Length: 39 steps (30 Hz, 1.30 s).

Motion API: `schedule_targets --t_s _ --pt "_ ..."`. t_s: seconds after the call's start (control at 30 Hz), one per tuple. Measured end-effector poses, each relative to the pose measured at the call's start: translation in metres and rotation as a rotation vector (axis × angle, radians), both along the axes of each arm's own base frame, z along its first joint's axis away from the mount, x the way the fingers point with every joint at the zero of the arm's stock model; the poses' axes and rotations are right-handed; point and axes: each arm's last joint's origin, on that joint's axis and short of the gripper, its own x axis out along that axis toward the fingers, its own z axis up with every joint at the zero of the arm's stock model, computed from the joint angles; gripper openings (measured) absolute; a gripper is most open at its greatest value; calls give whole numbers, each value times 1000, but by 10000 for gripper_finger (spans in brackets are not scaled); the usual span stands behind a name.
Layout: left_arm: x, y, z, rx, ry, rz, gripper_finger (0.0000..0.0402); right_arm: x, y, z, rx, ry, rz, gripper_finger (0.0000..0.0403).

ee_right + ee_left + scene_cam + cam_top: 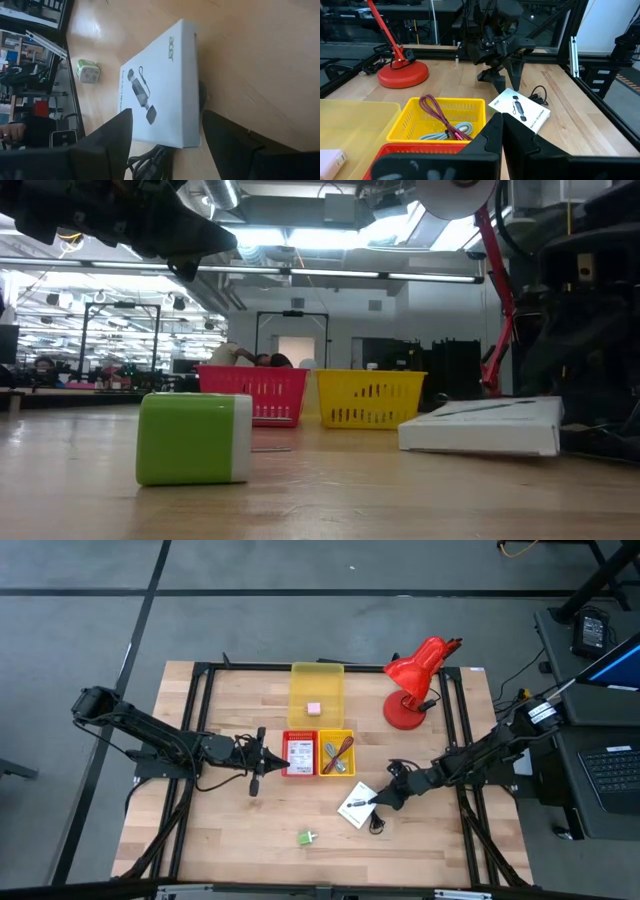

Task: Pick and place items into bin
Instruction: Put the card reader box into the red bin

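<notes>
A white printed box lies flat on the table, also seen in the right wrist view and the low view. My right gripper is open and low over it, its two fingers standing on either side of the box's end. A black cable lies just beside the box. The green block rests alone near the table's near edge. My left gripper is shut and empty beside the red basket. The pink cube sits in the yellow bin. My right gripper has a finger on each side of the white box's end, coming from the table's right and slanting down. I cannot tell whether the fingers touch it. The box lies flat on the table.
The red basket holds a white packet. The yellow basket holds a dark red cord and a grey cable. A red desk lamp stands at the far right. A black frame runs along the table's edges.
</notes>
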Motion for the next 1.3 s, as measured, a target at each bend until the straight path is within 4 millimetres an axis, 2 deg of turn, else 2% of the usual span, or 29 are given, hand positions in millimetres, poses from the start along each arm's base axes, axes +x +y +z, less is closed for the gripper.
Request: schedule_targets --t_s 0.3,0.47,0.6,0.9,1.3 --pt "0 0 0 0 0 0 5 10 6 -1 6 18 48 220" --pt "0 0 0 0 0 0 2 9 6 -3 -2 43 43 214" --pt "0 0 0 0 0 0 3 9 6 -4 -4 53 38 175" --pt "0 0 0 -2 0 0 2 8 5 -5 -7 59 38 26" --pt "0 0 0 -1 0 0 2 10 6 -2 -26 9 63 24"
